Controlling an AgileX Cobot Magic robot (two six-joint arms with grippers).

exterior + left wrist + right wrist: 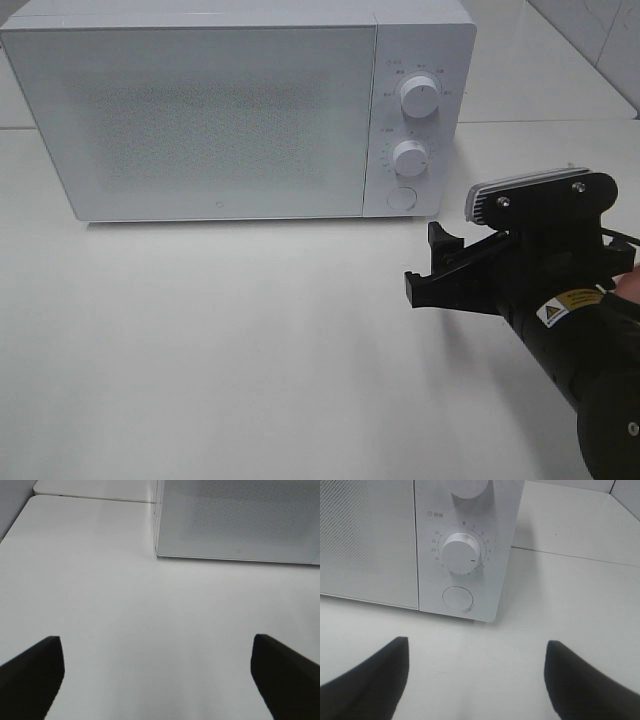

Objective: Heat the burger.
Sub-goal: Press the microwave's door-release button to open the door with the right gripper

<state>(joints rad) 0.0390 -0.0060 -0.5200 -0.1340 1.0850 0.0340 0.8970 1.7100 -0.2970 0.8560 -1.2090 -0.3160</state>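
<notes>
Danger from here, I'd say: the right gripper (425, 262), lower right in the high view, is pointing at the button (458, 599) under the timer knob (461, 552), and a stray nudge could pop the door. Its jaws are standing wide, gripping and touching nothing. The left gripper (156, 645) is spread too, empty. The burger isn't showing anywhere; the shut microwave (220, 110) is hiding its inside.

microwave (200, 110) on table (250, 350), rear-left — right gripper (422, 262) front-right
</notes>
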